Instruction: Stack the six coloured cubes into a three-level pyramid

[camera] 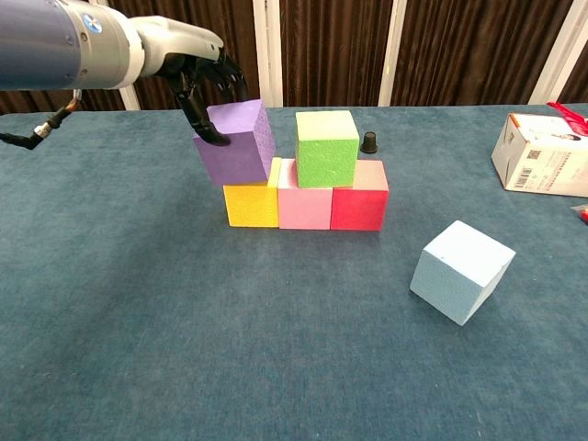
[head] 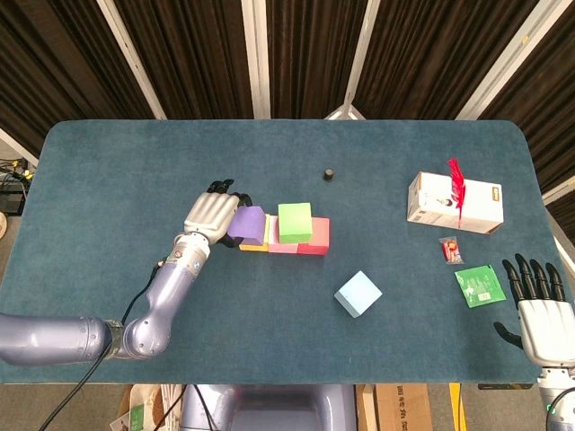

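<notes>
Gripping a tilted, grainy purple cube [camera: 237, 142] over the yellow cube [camera: 251, 204], the left robot hand [camera: 202, 78] hovers; right robot hand [head: 542, 310] spread.

No text is readable; the white box [camera: 542, 154] at 3 o'clock shows a QR code, a barcode and a printed picture.

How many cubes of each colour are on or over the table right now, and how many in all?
Purple cube, held by the left hand: 1
Yellow cube: 1
Pink cube: 1
Red cube: 1
Green cube: 1
Light blue cube: 1
Total: 6
</notes>
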Motion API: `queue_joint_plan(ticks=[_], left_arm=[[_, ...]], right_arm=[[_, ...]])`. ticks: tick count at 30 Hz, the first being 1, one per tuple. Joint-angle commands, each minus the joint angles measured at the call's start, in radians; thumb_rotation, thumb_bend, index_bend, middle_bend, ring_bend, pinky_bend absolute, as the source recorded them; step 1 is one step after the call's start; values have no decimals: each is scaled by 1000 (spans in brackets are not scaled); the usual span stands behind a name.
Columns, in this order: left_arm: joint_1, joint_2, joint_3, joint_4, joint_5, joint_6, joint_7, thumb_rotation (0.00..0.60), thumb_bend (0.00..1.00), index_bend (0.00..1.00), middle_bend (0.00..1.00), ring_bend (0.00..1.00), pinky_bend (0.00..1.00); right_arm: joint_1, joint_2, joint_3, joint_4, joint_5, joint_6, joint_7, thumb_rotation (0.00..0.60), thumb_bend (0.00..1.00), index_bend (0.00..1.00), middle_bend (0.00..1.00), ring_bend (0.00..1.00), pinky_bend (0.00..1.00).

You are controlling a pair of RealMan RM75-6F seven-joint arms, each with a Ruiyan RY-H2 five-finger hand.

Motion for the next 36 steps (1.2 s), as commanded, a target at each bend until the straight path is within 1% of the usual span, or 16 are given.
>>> queue_joint_plan(ticks=[1,4,11,19,26,36], left_arm=[[-28,-6,-7,28,-44,-31,24,600,383,347,310,0,0],[-51,-6,-11,40,-83,-31,50,600,384,348,311,0,0],[-87,-4,-24,54,-148,9,95,600,384,350,310,0,0],[-116,-23,-32,80,-177,24,129,600,384,359,310,0,0],[-142,-30,-40,73,-222,31,166,600,384,362,310,0,0],[-153,-32,-55,69,-265,41,178,600,384,363,309,0,0]], right_arm=[[1,-1,2,-2,6,-6,-5,600,129,0,27,0,0],[1,-2,4,-4,14,-10,-13,600,129,0,27,0,0],[7,-8,9,2,35,-34,-18,600,129,0,27,0,0],[10,-14,14,6,47,-41,-27,600,130,0,27,0,0],[10,-16,15,5,52,-44,-29,600,129,0,26,0,0],[8,-14,23,4,65,-42,-23,600,129,0,27,0,0]])
